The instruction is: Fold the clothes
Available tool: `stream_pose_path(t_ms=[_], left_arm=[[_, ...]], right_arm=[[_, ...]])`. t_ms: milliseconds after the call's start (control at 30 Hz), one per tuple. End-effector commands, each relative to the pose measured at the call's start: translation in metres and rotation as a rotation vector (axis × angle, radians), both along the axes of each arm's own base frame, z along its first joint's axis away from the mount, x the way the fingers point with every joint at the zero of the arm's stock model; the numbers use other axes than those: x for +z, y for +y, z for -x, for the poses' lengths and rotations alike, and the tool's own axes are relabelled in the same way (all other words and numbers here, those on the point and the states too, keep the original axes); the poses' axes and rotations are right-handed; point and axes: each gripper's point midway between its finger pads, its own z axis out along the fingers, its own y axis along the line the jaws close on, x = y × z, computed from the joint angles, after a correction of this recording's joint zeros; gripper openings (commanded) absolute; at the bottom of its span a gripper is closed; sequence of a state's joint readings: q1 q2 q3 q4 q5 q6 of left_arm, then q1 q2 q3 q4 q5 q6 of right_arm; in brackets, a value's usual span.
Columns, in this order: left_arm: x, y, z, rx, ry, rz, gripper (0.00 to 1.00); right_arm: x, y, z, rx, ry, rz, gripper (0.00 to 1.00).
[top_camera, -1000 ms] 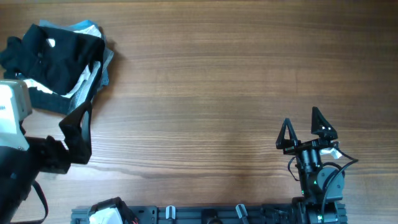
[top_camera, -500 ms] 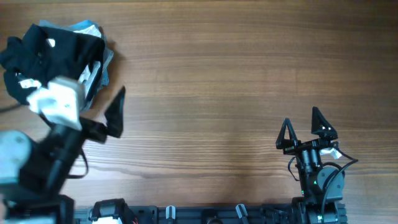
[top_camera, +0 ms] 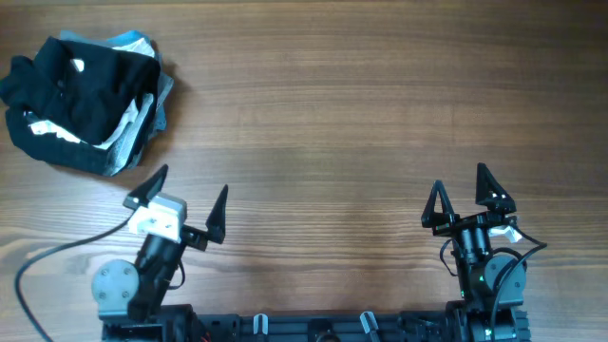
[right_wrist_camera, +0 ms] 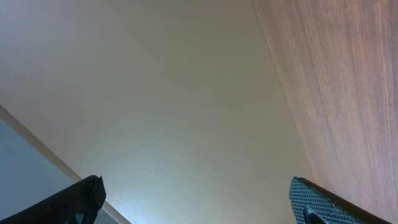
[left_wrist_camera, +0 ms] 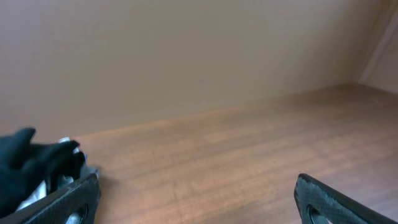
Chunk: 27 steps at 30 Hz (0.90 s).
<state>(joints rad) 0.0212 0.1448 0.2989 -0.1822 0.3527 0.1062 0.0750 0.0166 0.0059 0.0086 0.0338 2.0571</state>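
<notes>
A: Your left claw (top_camera: 194, 180) has swung off the pile and back near its base, fingers spread wide, nothing in them!
B: Your right claw (top_camera: 459, 177) hasn't budged: spread too, empty.
A: The black T-shirt (top_camera: 90, 81) sits bunched on the folded garments (top_camera: 133, 128) at the table's (top_camera: 332, 114) far-left corner. Its long axis runs left-right, with one lobe poking left.

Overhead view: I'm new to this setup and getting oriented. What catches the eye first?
The black T-shirt lies crumpled atop a pile of lighter garments in the far-left corner of the table. Next come the left hand and right hand, both open and empty, near the front edge, apart from the pile.
</notes>
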Motion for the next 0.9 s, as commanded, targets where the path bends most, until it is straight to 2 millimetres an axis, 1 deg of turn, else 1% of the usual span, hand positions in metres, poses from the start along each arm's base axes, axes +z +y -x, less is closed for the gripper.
stream_pose_path(t_ms=[0,167,267,400,867], left_arm=[[-0.022,0.003,-0.002,0.022,-0.057,0.008,1.0],[-0.055,0.001,-0.009,0.005,-0.075,0.008,1.0],[-0.062,0.0,-0.009,-0.001,-0.045,0.008,1.0],[-0.078,0.0,-0.009,0.0,0.021,0.01,1.0],[-0.078,0.0,-0.009,0.0,0.022,0.01,1.0]], right_arm=[[0.002,-0.003,0.0,-0.018,-0.01,-0.015,1.0],[0.002,-0.003,0.0,-0.018,-0.01,-0.015,1.0],[0.002,-0.003,0.0,-0.018,-0.009,-0.015,1.0],[0.002,-0.003,0.0,-0.018,-0.009,-0.015,1.0],[0.002,-0.003,0.0,-0.018,-0.01,-0.015,1.0]])
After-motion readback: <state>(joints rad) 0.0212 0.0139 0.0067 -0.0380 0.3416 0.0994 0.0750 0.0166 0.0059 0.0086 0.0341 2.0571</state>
